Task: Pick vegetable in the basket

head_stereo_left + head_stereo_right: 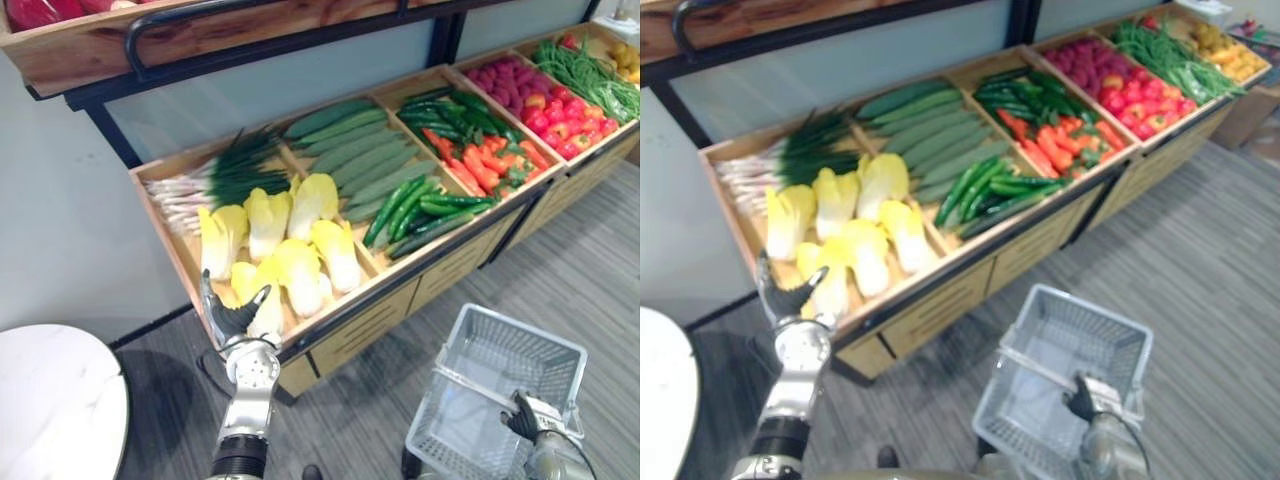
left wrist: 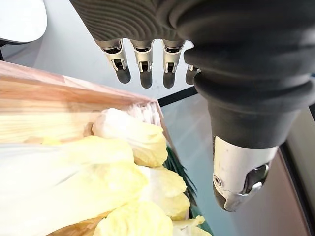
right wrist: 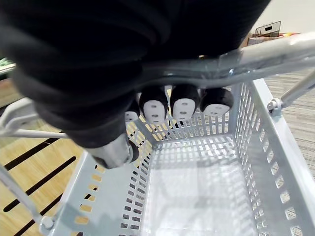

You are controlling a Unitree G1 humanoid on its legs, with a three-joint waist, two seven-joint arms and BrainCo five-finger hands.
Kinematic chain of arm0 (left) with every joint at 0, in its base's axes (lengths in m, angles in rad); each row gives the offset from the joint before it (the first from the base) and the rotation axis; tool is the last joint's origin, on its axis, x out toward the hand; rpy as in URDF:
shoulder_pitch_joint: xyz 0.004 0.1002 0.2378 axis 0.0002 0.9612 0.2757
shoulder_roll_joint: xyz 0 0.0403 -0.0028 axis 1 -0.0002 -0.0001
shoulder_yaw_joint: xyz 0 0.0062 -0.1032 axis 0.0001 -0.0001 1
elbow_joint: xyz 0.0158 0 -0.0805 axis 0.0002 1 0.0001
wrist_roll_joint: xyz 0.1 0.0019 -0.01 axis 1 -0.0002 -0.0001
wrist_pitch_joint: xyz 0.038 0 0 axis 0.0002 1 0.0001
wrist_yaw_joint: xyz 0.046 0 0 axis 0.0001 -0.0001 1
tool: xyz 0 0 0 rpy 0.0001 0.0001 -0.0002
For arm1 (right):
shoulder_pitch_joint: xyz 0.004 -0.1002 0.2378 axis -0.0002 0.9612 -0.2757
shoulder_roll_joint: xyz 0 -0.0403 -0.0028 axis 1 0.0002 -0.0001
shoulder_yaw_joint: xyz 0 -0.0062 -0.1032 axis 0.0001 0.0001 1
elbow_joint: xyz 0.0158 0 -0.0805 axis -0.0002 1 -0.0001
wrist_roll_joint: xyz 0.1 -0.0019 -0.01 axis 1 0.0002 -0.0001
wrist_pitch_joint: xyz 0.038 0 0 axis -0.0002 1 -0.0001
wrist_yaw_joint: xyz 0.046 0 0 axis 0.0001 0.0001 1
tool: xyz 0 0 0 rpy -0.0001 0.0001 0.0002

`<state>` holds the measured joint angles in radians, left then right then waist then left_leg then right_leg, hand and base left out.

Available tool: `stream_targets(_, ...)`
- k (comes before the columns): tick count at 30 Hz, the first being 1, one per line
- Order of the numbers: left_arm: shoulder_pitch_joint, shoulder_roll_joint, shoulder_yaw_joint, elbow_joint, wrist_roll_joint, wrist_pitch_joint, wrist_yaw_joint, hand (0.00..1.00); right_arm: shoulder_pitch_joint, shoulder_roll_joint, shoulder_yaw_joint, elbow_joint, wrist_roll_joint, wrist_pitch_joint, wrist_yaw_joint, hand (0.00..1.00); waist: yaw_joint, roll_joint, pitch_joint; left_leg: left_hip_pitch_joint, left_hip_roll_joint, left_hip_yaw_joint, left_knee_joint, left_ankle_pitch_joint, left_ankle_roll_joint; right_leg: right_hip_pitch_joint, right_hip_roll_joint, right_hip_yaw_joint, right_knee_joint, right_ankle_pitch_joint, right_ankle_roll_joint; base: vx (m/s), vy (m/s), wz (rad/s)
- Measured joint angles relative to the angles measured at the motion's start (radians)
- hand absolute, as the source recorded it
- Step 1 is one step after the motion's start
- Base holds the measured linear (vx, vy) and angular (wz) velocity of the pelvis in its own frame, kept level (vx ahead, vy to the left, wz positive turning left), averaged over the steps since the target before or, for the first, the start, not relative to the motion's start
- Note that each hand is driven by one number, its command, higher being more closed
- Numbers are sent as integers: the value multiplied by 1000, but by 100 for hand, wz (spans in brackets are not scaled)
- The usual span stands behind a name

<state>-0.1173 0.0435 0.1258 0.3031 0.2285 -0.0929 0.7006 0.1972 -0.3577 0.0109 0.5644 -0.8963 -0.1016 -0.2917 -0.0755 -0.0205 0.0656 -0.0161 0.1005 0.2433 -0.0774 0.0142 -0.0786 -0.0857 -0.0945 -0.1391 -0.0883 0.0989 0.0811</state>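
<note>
— Grey striped floor [image 1: 590, 270], and on it a long wooden stand [image 1: 370, 322] with sloped bins. Why sloped?

— Likely so the produce faces whoever reaches in. The bin nearest the robot's left holds scallions [image 1: 205, 180] at the back and pale yellow cabbages [image 1: 300, 262] in front. The next has long light-green gourds [image 1: 355, 155] above darker cucumbers [image 1: 410, 208]. After that come green peppers [image 1: 455, 105] over red-orange vegetables [image 1: 485, 165]. I can't name the red, magenta and green produce further along.

— And the basket?

— The grey plastic basket [image 3: 275, 162] hangs low in front of the stand, on the robot's right, with nothing inside. The right hand [image 1: 527, 415] has its fingers curled round the metal handle [image 3: 256, 56], which keeps the mouth upward, ready to receive.

— So no vegetable is picked yet?

— None; they all lie in the bins. The left hand [image 1: 235, 318] is at the front edge of the cabbage bin, fingers straight, thumb spread apart, holding nothing. I judge it is lined up for the nearest cabbage, just past its fingertips.
</note>
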Motion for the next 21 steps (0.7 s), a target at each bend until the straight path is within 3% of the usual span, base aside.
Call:
stream_targets(11,-64,2,31,285,10,51,1,0,-2,-12,36,-11,-8,-13,-34,100,-4,-2,0,3,1,20,-8,-3,-4,-13,7,25,-3,9,-4,18,-14,-7)
stream_targets(21,-129,28,43,484,-69,55,6,0,0,-42,52,-21,-7,-24,-70,100,-8,-8,5,4,11,58,-8,-8,-10,-37,10,65,-2,11,-4,-29,-22,-13)
